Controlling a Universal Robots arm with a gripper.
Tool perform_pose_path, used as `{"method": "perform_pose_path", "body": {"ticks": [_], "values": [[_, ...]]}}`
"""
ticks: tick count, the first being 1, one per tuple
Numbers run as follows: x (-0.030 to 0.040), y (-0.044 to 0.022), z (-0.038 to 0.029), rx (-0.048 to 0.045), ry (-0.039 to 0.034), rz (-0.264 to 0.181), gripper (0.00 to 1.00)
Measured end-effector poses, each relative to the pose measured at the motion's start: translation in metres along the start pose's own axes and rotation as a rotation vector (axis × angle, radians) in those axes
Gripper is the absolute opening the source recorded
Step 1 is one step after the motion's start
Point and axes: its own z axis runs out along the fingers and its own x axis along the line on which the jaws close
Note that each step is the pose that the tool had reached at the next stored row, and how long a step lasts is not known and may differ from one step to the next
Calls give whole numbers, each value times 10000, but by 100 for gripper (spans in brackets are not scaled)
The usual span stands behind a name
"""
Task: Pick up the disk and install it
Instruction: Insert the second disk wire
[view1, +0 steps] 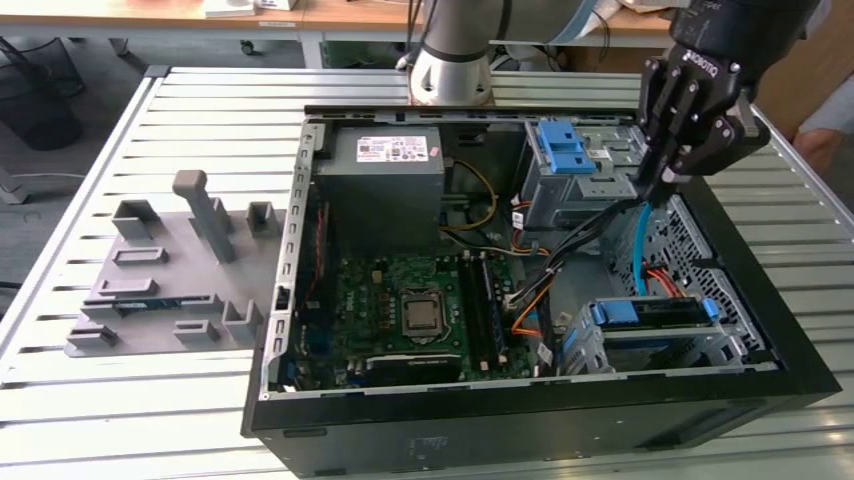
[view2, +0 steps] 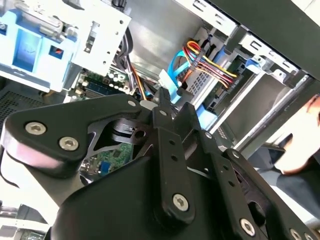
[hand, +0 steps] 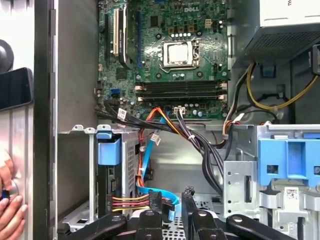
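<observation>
At upper right of the exterior view: pincer (view1: 663, 180) part open, holding nothing, above cables (view1: 587, 235); disk (view1: 654, 313) seated in lower-right cage; snagging cables likely risk.

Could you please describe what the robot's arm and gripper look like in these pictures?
The arm is a light grey tube with a darker grey joint band. The gripper is black, built from flat linkage bars pinned with silver screws, and its fingers taper to narrow tips.
</observation>
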Motion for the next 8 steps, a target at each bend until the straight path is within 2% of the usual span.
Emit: {"method": "perform_pose_path", "body": {"ticks": [1,3,4,8], "values": [[-9,0,4,3,114,3,30],[-21,-1,18,6,267,7,30],[-26,-2,27,7,305,10,30],[-42,-15,69,8,333,10,30]]}}
